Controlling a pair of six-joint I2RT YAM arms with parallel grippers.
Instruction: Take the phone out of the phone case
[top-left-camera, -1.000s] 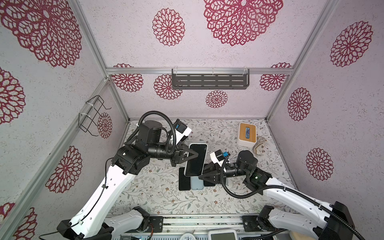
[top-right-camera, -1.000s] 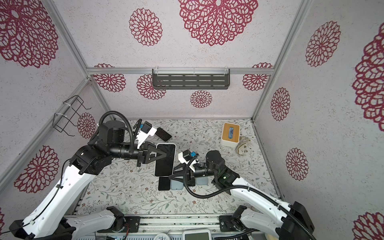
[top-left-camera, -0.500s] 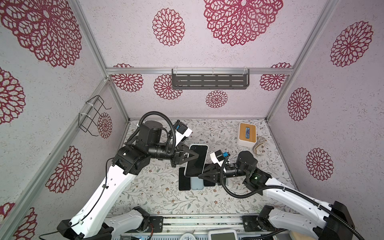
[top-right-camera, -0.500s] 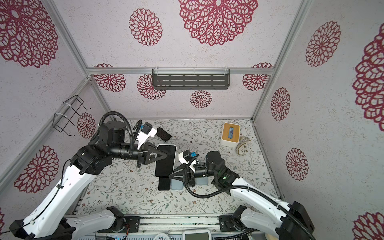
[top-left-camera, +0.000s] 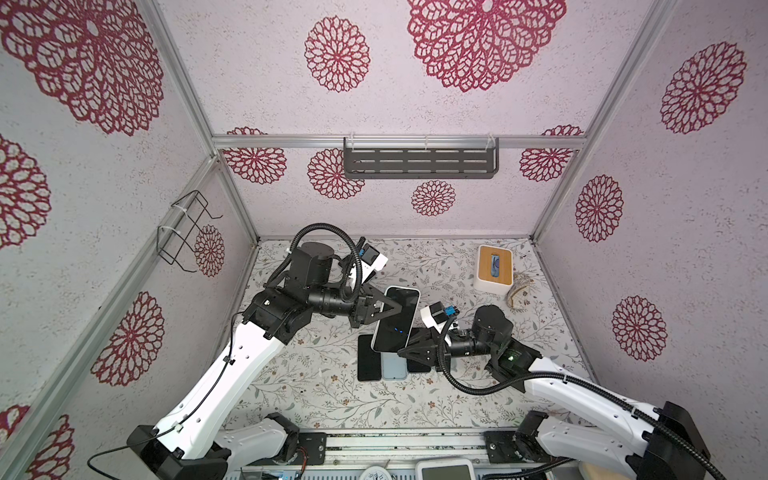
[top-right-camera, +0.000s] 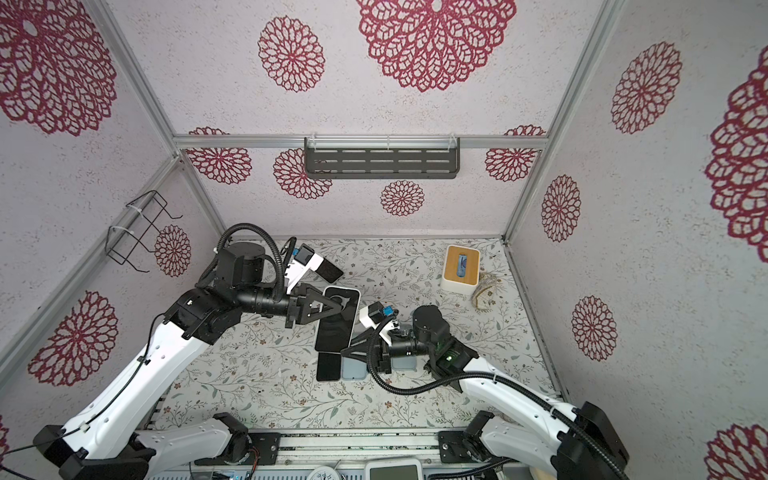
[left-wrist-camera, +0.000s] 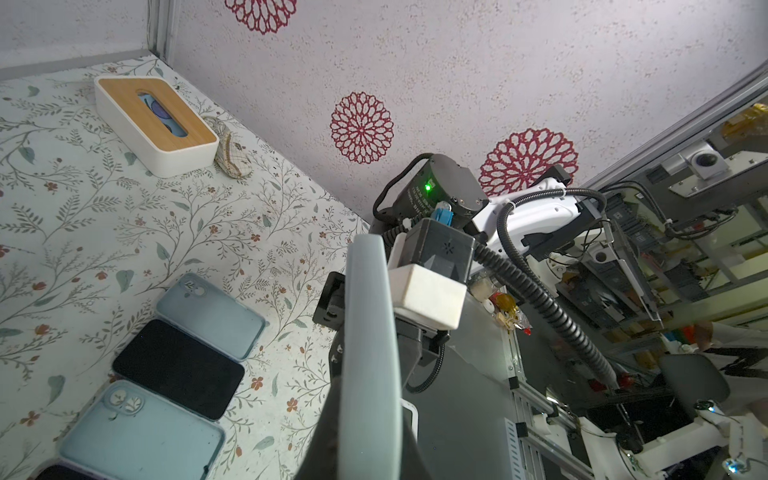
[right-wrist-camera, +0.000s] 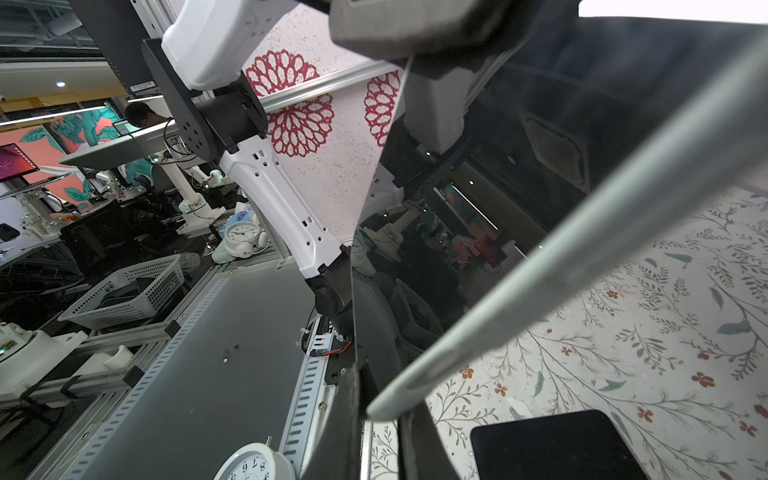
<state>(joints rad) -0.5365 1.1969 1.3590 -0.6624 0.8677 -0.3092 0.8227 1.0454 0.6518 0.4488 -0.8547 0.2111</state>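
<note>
Floral cloth covers the table, matte and flat, and your two white-and-black arms meet over its middle. Near the back right corner sits a white tissue box with a wooden lid.

Your phone is held up off the cloth, its glossy dark screen facing the top views. Its long axis runs from the back wall toward the front rail, with the far end leaning slightly right in both top views. The phone case, a smooth pale grey-blue shell with rounded corners, wraps every edge you can see.

Below it, lying flat and side by side, are two black handsets and two empty pale blue cases.

Your left gripper is clamped tight on the phone near its far end. Your right gripper has its jaws nearly together on the case's near corner. The right wrist view shows the pale rim wedged between the dark fingers.
</note>
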